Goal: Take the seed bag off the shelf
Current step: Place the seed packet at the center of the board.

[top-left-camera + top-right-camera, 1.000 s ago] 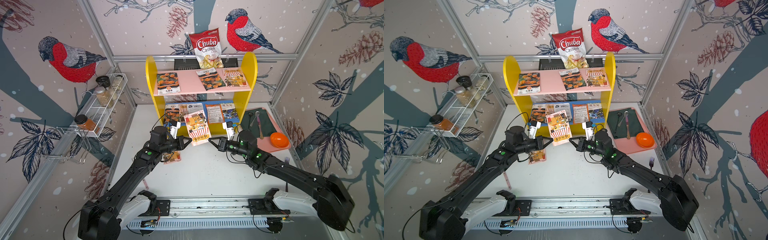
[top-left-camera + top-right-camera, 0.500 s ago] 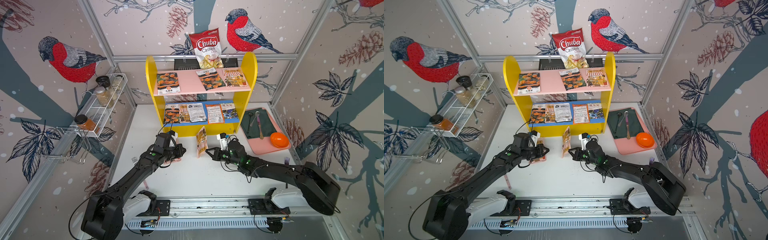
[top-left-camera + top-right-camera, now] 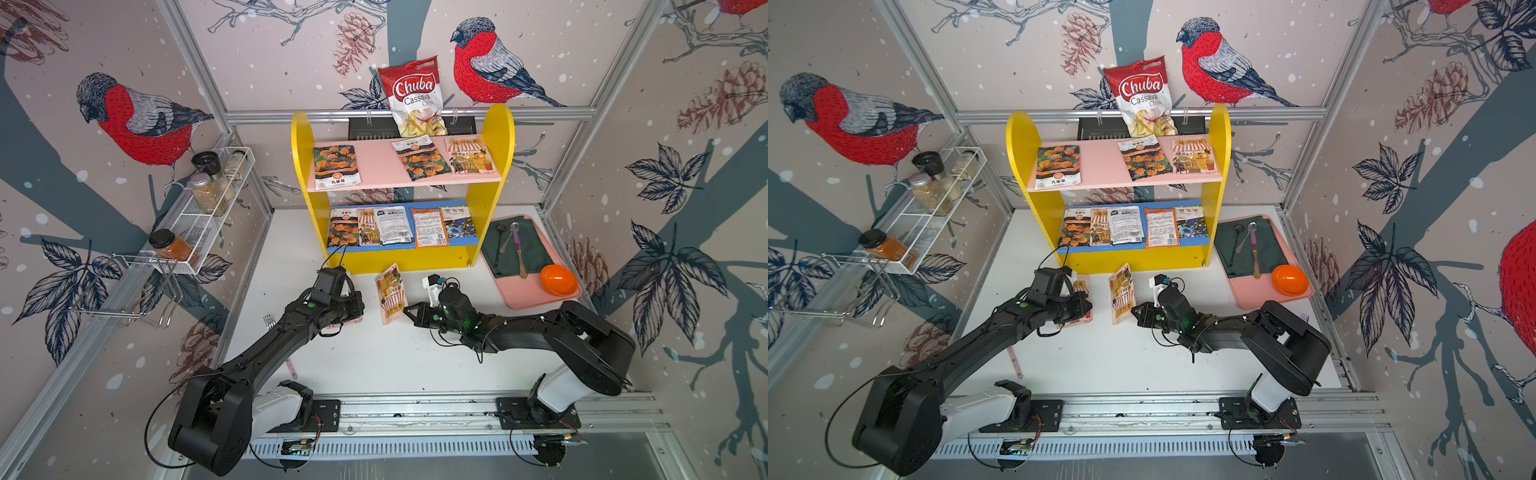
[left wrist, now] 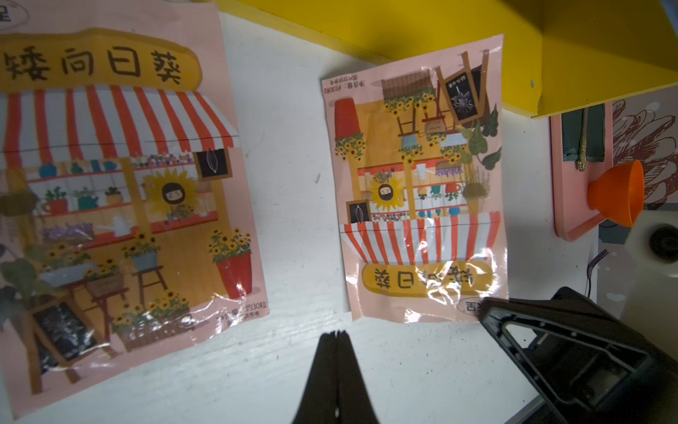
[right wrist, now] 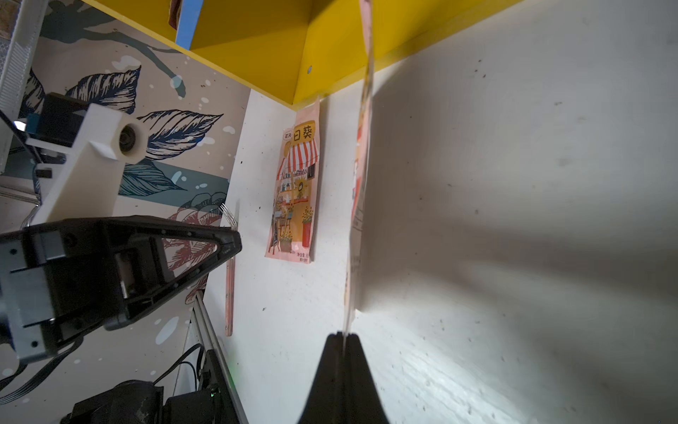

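Observation:
The shelf (image 3: 490,137) stands at the back with yellow sides, a pink upper board (image 3: 378,166) and a blue lower board. A pink seed bag (image 3: 390,293) with a striped-awning picture is off it, tilted on edge low over the white table in front. My right gripper (image 3: 405,309) is shut on the corner of this seed bag (image 5: 361,183), which shows edge-on in the right wrist view. A second, alike bag (image 4: 117,191) lies flat to the left. My left gripper (image 4: 337,334) is shut and empty, between the two bags, just above the table.
Several seed bags lie on both shelf boards. A chips bag (image 3: 415,99) hangs behind. A white wire spice rack (image 3: 216,195) is at left. A pink tray (image 3: 519,291) with cloth, spoons and an orange bowl (image 3: 559,279) is at right. A fork (image 3: 269,321) lies left.
My right gripper has carried the seed bag down and away from the shelf's lower board to just above the table. The left arm has dropped and pulled back to the left.

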`<action>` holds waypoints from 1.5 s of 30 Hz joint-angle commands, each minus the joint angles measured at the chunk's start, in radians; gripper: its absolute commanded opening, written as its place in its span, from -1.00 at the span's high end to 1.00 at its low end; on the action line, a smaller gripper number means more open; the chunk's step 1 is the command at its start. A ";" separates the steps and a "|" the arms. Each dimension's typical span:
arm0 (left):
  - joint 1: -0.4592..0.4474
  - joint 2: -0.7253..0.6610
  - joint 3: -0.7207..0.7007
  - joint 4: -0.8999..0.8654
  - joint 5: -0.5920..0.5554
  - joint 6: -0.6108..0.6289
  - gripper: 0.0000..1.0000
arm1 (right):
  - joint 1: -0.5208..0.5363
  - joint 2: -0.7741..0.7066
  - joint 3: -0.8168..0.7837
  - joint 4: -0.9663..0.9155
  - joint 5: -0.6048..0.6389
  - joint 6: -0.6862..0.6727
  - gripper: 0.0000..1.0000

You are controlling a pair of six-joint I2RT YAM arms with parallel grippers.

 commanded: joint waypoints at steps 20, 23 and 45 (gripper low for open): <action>0.029 -0.152 0.173 -0.258 -0.043 0.090 -0.82 | 0.059 0.149 0.091 0.063 0.119 0.094 1.00; 0.031 -0.185 0.184 -0.268 -0.056 0.090 -0.96 | 0.068 0.163 0.105 0.047 0.147 0.115 1.00; 0.071 -0.206 0.198 -0.268 -0.032 0.119 -0.97 | 0.111 0.242 0.169 -0.021 0.213 0.178 0.57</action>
